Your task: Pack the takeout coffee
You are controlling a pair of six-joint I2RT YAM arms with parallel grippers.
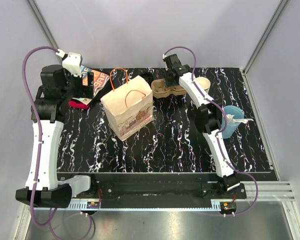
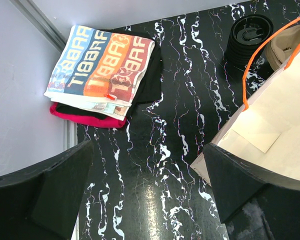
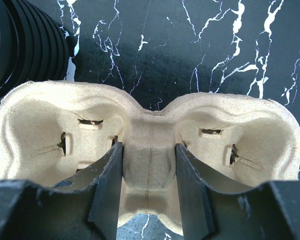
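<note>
**Clerk:** Top view, entries?

**Checker:** Black tabletop with white marble veining (image 1: 180,145), with pale walls on three sides. Centre: cream paper carrier bag with orange handles (image 1: 130,107), upright, mouth open. Upper centre: beige moulded-pulp two-cup carrier (image 1: 162,91), with the right gripper (image 1: 169,81) on it. Upper left: left gripper (image 1: 87,82), above a striped folded cloth (image 1: 97,77).

**Clerk:** The paper cups for the takeout coffee?

**Checker:** Just right of the pulp carrier in the top view. They are partly hidden behind the right arm.

**Clerk:** Left wrist view?

**Checker:** Fingers spread wide, nothing between them. Cloth at upper left, stack of black plastic lids (image 2: 247,35) at upper right, bag's open mouth at right.

**Clerk:** Right wrist view?

**Checker:** Fingers look pinched on the carrier's central ridge. Both wells are empty.

**Clerk:** Handling?

**Checker:** Probably light, thin-walled and easily crushed. Take a cup round the body just under the rim, gently, and keep it upright. The surface looks smooth and glossy, so a nudged cup could slide. There is free tabletop around the bag for working.
</note>
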